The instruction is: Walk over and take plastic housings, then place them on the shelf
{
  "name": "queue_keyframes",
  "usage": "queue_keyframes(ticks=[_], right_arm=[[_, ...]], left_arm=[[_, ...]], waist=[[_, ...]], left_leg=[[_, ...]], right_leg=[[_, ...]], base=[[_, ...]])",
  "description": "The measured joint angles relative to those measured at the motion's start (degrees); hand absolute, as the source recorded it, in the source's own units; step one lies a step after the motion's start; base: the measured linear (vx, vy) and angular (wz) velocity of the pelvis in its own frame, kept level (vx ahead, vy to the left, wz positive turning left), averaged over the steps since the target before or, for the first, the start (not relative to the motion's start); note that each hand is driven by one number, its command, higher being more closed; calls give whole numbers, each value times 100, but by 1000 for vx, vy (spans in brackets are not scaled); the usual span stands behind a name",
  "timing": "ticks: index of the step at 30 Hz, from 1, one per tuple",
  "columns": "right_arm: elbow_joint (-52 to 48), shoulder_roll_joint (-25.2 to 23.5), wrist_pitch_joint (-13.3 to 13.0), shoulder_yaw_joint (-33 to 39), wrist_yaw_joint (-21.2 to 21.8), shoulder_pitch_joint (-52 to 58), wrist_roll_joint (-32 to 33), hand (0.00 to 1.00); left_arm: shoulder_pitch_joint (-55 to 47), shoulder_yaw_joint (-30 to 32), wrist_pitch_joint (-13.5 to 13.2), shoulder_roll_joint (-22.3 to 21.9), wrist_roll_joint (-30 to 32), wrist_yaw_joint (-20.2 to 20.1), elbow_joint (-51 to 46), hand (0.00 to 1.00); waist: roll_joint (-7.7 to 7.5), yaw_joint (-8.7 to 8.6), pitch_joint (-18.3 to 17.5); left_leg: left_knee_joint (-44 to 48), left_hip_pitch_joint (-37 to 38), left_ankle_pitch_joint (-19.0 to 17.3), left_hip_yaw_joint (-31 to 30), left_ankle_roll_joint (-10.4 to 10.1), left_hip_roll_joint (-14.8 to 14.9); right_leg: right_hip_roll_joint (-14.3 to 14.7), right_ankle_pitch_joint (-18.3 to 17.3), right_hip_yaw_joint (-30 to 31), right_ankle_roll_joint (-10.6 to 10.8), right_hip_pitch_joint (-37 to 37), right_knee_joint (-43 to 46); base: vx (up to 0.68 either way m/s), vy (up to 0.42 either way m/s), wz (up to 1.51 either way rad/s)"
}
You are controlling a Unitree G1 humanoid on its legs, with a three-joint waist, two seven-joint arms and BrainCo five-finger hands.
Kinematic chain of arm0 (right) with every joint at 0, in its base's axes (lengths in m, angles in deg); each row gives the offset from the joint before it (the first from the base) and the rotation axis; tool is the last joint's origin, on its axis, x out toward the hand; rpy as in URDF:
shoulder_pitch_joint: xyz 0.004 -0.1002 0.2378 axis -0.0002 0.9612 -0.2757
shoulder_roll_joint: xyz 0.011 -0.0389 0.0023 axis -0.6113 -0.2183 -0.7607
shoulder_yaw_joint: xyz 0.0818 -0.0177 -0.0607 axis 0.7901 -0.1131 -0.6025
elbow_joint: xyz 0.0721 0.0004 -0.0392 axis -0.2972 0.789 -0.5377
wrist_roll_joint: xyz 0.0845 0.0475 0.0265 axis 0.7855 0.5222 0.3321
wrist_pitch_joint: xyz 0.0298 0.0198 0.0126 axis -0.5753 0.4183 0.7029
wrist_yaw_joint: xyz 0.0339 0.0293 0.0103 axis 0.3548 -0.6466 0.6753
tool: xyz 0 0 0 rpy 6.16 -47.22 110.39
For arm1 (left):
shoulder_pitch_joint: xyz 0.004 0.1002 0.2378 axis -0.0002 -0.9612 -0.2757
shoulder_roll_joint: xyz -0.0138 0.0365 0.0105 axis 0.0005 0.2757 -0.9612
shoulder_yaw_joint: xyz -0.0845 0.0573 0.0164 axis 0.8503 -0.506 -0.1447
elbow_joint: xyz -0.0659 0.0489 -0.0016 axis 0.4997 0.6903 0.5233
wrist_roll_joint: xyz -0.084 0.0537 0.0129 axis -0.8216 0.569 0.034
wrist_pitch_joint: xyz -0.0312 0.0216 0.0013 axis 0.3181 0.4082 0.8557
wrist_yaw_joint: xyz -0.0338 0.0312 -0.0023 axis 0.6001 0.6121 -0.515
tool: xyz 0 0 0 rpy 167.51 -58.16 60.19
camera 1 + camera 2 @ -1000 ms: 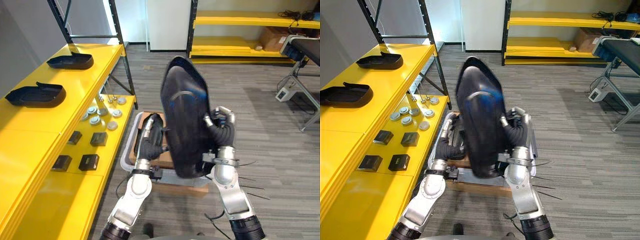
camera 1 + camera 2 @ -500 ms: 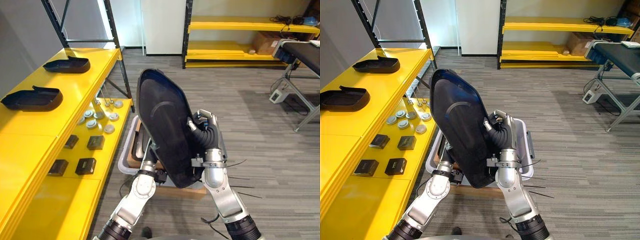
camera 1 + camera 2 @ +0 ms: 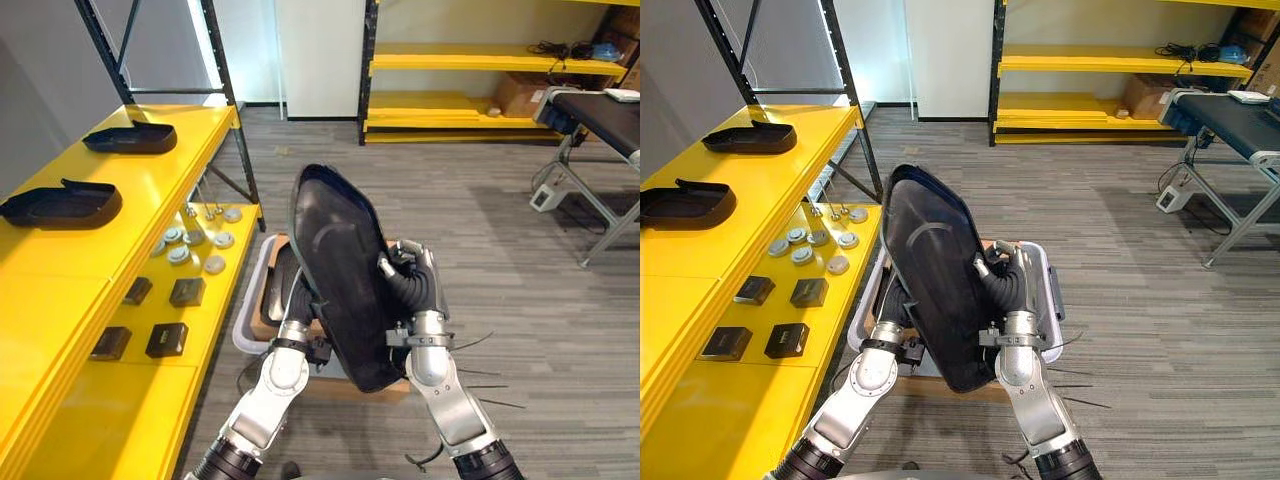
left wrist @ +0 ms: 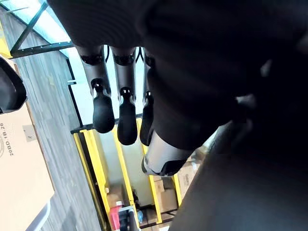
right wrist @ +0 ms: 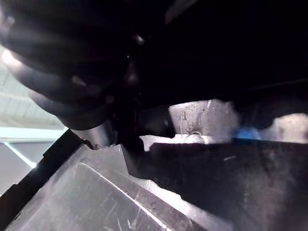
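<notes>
The housing (image 3: 340,270) is held on edge between both hands, above a grey bin (image 3: 249,318) on the floor. The right hand (image 3: 412,288) curls round its right edge. The left hand (image 4: 120,113) keeps straight fingers behind its left side. A yellow shelf (image 3: 150,190) stands left.

Head stereo pair, two wrist cameras.
Both eye views look down from the head, sharing the black plastic housing (image 3: 340,270), yellow shelf (image 3: 90,260) and floor (image 3: 520,280); each wrist view sits very close against that housing.

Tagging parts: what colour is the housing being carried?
The housing is glossy black; best seen in the left eye view.
</notes>
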Motion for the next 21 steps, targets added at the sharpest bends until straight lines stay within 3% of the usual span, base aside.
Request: queue_keyframes(ticks=[11, 21], right_arm=[[-201, -188, 126, 1298, -249, 32, -55, 100], [-526, -182, 205, 1836, -272, 43, -333, 100]], left_arm=[[-391, 644, -1, -139, -44, 95, -3, 0], [-740, 1005, -38, -164, -369, 29, -294, 0]], waist=[[7, -40, -1], [39, -54, 3]], left_leg=[[0, 2, -3, 1, -3, 0], [0, 1, -14, -2, -15, 0]], right_leg=[[0, 1, 2, 2, 5, -9], [-1, 2, -5, 5, 17, -22]], base=[[0, 0, 0], [0, 0, 0]])
